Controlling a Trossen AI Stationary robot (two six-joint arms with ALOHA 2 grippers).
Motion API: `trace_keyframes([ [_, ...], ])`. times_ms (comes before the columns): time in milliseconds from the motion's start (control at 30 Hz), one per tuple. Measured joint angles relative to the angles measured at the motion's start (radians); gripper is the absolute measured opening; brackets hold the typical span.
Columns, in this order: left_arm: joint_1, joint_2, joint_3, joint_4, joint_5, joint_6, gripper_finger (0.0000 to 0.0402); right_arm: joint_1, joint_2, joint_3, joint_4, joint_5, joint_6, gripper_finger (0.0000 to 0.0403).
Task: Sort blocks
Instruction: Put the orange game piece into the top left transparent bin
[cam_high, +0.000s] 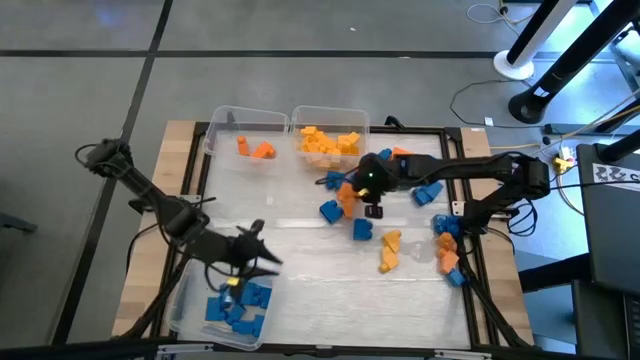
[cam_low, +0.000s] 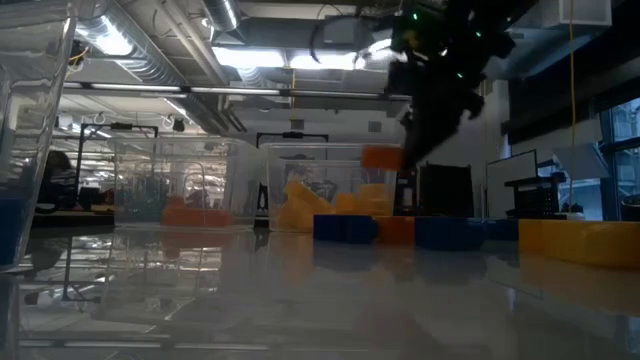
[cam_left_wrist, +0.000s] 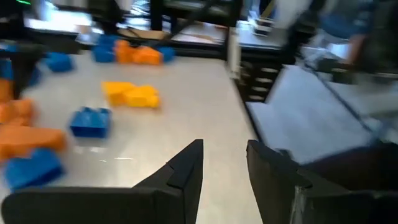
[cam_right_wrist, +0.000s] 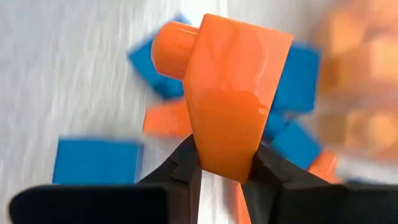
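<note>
Right gripper (cam_right_wrist: 224, 171): clamped on orange brick (cam_right_wrist: 233, 93), over loose blocks. Advice: carry level, release well inside rim. Left gripper (cam_left_wrist: 224, 165): parted, empty, above blue-brick bin (cam_high: 190, 310).

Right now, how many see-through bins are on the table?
3. Two stand side by side at the far edge: one with a few orange blocks, one full of yellow ones. A third, near the left arm, holds blue blocks.
</note>
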Motion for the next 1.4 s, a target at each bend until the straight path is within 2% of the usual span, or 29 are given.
trace_keyframes([
  [200,0.072,-0.006,0.000,-0.001,-0.014,0.027,0.0114,-0.001,0.000,0.061,0.184,0.003,0.000,0.0096],
  [400,0.097,-0.057,0.000,-0.004,-0.014,0.028,0.0114,-0.001,0.001,0.082,0.454,0.057,-0.002,0.0097],
  [600,0.095,-0.138,0.000,-0.004,-0.014,0.054,0.0114,-0.015,0.076,0.083,0.768,0.052,-0.003,0.0098],
  [667,0.094,-0.162,0.000,-0.006,-0.014,0.061,0.0114,-0.035,0.123,0.106,0.824,0.036,-0.003,0.0098],
  [800,0.094,-0.200,0.000,-0.025,-0.014,0.081,0.0114,-0.076,0.263,0.242,0.836,0.037,-0.003,0.0099],
  [1000,0.094,-0.216,0.000,-0.073,-0.014,0.086,0.0114,-0.100,0.533,0.559,0.831,0.011,-0.019,0.0099],
  [1167,0.094,-0.216,0.000,-0.125,-0.014,0.081,0.0114,-0.121,0.701,0.785,0.718,0.011,-0.055,0.0099],
  [1267,0.093,-0.216,0.000,-0.138,-0.014,0.081,0.0114,-0.126,0.758,0.856,0.686,0.012,-0.057,0.0099],
  [1400,0.093,-0.216,0.000,-0.137,-0.014,0.083,0.0114,-0.126,0.787,0.869,0.693,0.015,-0.058,0.0099],
])
